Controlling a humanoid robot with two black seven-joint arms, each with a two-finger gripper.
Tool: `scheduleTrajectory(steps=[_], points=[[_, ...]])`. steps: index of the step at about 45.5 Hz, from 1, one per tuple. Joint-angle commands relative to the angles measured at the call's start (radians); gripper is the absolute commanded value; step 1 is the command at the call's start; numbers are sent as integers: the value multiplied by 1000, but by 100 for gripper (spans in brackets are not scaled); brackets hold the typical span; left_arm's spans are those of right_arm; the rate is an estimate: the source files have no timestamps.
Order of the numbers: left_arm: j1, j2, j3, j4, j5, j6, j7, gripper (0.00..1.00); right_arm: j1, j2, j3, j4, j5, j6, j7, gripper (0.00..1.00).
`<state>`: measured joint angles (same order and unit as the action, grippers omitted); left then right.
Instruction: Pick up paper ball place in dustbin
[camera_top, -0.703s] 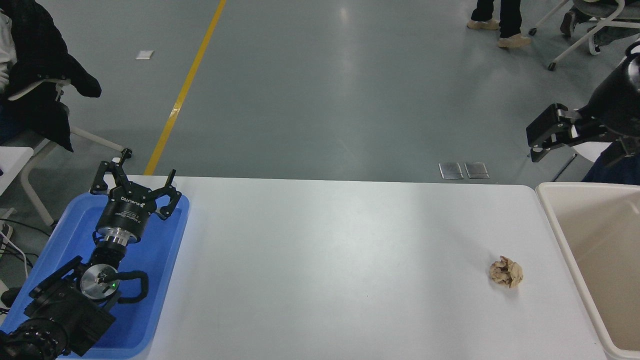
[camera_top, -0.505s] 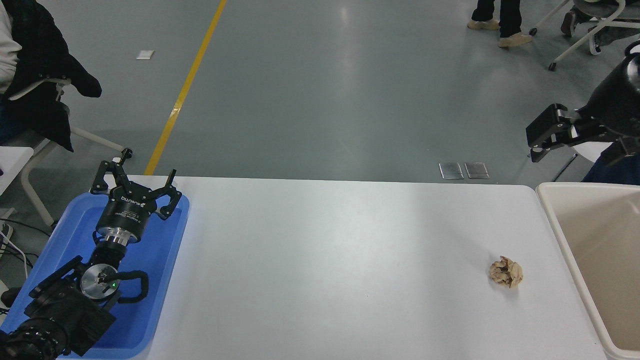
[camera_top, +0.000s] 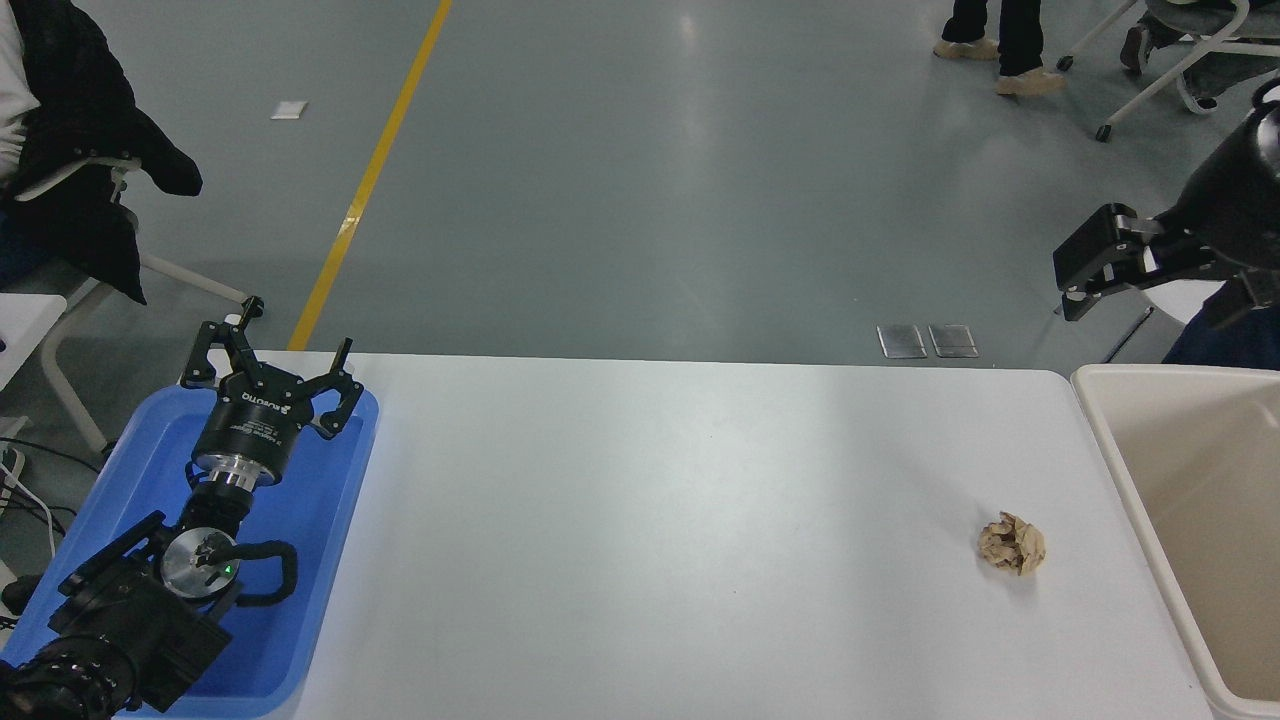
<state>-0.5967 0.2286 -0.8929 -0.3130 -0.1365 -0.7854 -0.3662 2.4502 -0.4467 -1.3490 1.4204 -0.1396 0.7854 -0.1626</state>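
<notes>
The paper ball (camera_top: 1012, 543), a small crumpled tan-brown wad, lies on the white table (camera_top: 680, 520) near its right end. The beige dustbin (camera_top: 1130, 500) stands just right of the table, and its open inside shows at the right edge. My right gripper (camera_top: 1085, 268) hangs in the air at the upper right, beyond the table's far edge and above the dustbin's far corner, well away from the ball. My left gripper (camera_top: 272, 352) is open and empty, parked over the blue tray (camera_top: 330, 560) at the lower left.
The blue tray lies on the table's left end under the left arm. A person in a dark jacket (camera_top: 70, 150) sits at the far left. Another person's legs (camera_top: 1000, 45) and chair frames (camera_top: 1170, 70) are at the top right.
</notes>
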Motion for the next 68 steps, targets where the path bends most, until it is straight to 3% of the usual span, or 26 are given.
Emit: scheduleTrajectory(steps=[1, 52, 66, 68], points=[[0, 0, 0, 0, 0, 0, 1, 100, 1, -1, 2, 0, 0, 0, 0, 100], [0, 0, 0, 0, 0, 0, 1, 100, -10, -37, -33, 0, 3, 0, 0, 100], [0, 0, 0, 0, 0, 0, 1, 100, -296, -95, 65, -86, -1, 0, 0, 100], [0, 0, 0, 0, 0, 0, 1, 100, -335, -95, 77, -89, -3, -60, 0, 100]])
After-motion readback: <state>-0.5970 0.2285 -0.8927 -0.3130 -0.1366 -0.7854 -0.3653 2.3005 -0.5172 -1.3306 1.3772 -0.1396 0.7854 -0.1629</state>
